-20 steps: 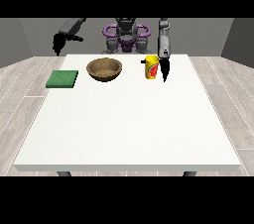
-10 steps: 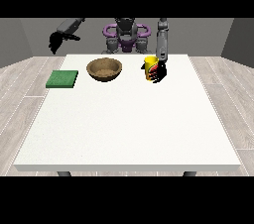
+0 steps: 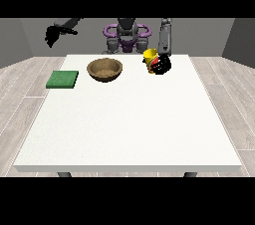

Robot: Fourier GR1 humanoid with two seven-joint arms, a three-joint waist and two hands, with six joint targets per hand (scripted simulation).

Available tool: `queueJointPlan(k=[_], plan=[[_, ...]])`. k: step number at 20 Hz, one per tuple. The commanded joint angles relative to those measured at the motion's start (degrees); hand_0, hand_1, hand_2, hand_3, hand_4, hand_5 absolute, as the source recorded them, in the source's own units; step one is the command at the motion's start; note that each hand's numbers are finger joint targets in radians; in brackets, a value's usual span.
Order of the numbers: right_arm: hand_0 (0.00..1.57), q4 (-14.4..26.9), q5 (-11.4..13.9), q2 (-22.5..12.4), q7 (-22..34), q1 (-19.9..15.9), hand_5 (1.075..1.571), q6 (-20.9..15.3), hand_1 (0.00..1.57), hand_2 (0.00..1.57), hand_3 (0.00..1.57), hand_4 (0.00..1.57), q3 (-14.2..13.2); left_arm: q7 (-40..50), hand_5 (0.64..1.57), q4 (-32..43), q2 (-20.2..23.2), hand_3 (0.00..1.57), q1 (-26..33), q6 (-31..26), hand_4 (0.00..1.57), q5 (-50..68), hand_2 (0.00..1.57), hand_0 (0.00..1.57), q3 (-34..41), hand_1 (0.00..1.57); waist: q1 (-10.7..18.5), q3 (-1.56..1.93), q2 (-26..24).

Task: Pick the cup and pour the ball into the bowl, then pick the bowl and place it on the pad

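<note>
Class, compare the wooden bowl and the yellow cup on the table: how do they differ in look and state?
The bowl is brown, wide and shallow; the cup is yellow, narrower and taller. The bowl stands free and upright, with no hand near it; the cup is tilted, with the hand at the view's right wrapped round it. The bowl sits near the green pad; the cup is on the bowl's other side. Both are at the robot's end of the white table.

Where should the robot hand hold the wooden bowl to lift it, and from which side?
Probably at the rim of the wooden bowl, coming down from above: it sits upright, wide and shallow, with its open mouth facing up and its sides curving under, so the edge is the only part to pinch.
</note>
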Motion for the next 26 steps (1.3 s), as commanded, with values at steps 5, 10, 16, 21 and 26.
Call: queueJointPlan(k=[5, 10, 16, 21, 26], plan=[[0.00, 4.44, 0.77, 1.08, 2.52, 0.89, 1.569, -0.35, 0.00, 0.00, 0.00, 0.00, 0.98, 22.55, 1.296, 0.63, 16.22, 1.57, -11.35, -1.54, 1.57, -11.41, 1.57, 1.46, -5.43, 1.46, 1.89, -0.14, -7.63], [0.00, 9.13, -0.35, -1.62, -0.51, -0.87, 1.568, 1.69, 0.00, 0.00, 0.00, 0.00, -1.83, 31.48, 1.278, -1.21, 10.96, 1.57, -14.19, 2.81, 1.57, -18.47, 1.57, 1.47, -10.45, 1.47, 2.07, -0.25, -5.96], [0.00, 10.27, 0.34, -2.34, -3.93, -2.18, 1.569, 2.52, 0.00, 0.00, 0.00, 0.00, -1.94, 36.64, 1.273, -2.21, 11.92, 1.57, -17.52, 6.46, 1.57, -25.00, 1.57, 1.49, -12.11, 1.49, 0.60, -0.27, -2.68], [0.00, 11.53, -0.45, -2.32, -1.00, -1.07, 1.570, 3.60, 0.00, 0.00, 0.00, 0.00, -1.61, 49.65, 1.241, -0.32, 7.92, 1.57, -19.72, 8.40, 1.52, -37.42, 1.57, 1.50, -20.65, 1.50, -0.03, -0.23, -8.61], [0.00, 13.69, -0.33, -2.04, -0.61, -2.39, 1.571, 3.35, 0.00, 0.00, 0.00, 0.00, -1.50, 59.98, 1.244, 2.08, 5.35, 1.57, -26.47, 3.94, 1.57, -49.62, 1.57, 1.55, -28.92, 1.55, -0.22, -0.17, -10.19]])
